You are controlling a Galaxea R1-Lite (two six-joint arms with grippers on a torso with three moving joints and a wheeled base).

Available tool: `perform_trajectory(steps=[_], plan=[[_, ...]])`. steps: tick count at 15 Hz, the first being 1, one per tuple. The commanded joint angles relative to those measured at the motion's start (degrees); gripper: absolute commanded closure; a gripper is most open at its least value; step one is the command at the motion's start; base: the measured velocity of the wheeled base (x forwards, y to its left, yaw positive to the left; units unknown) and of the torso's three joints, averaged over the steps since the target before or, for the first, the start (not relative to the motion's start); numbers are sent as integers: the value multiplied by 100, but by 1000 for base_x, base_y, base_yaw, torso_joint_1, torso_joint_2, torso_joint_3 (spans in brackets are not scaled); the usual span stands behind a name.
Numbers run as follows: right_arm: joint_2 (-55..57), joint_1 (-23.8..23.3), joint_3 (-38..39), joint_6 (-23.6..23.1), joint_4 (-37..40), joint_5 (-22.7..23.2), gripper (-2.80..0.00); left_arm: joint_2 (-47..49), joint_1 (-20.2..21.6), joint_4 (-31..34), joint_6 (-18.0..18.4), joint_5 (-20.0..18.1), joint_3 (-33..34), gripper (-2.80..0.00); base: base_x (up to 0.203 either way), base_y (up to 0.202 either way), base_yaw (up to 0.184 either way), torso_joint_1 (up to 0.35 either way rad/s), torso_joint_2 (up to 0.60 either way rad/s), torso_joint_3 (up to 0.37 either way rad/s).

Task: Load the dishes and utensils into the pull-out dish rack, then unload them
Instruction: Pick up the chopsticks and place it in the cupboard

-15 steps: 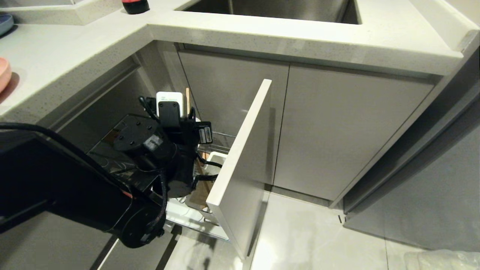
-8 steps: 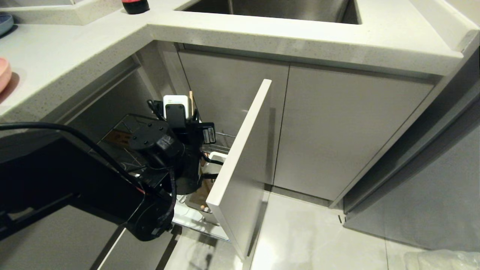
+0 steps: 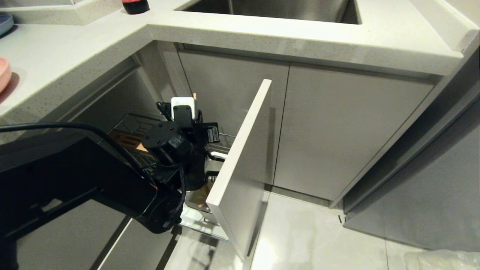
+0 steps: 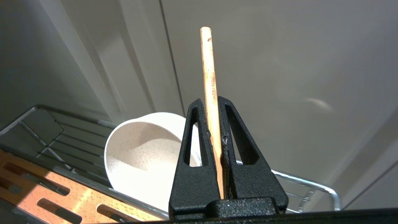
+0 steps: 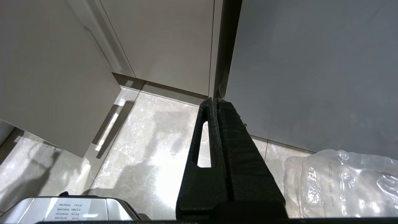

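My left gripper (image 4: 211, 101) is shut on a pale wooden chopstick (image 4: 207, 68), which sticks up past the fingertips. Behind the fingers a cream-white bowl (image 4: 140, 155) lies tilted in the pull-out dish rack (image 4: 311, 183), beside its slotted wooden strip (image 4: 62, 199). In the head view the left arm (image 3: 176, 150) hangs over the open rack, just behind its pale grey front panel (image 3: 243, 150), and hides most of it. The chopstick tip (image 3: 194, 95) peeks out. A pink plate (image 3: 3, 73) sits on the counter at far left. My right gripper (image 5: 214, 101) is shut and empty over the floor.
The countertop (image 3: 262, 35) overhangs the rack, with a sink (image 3: 270, 7) set in it. A red-topped object (image 3: 135, 5) and a blue dish (image 3: 4, 22) stand at the back left. Closed cabinet doors (image 3: 337, 131) lie to the right. A clear plastic bag (image 5: 342, 183) lies on the floor.
The left arm has moved right and a little lower over the rack, closer to the front panel, carrying the chopstick with it. The right arm has not moved.
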Motion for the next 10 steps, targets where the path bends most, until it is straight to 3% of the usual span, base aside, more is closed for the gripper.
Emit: perform_trajectory(steps=[1, 10], plan=[[0, 2, 1, -4, -1, 2, 0, 160, 26, -49, 3, 23, -67, 0, 0, 0, 0, 0, 0, 0], [-4, 2, 1, -4, -1, 2, 0, 395, 64, -49, -113, 120, -154, 0, 0, 0, 0, 0, 0, 0]])
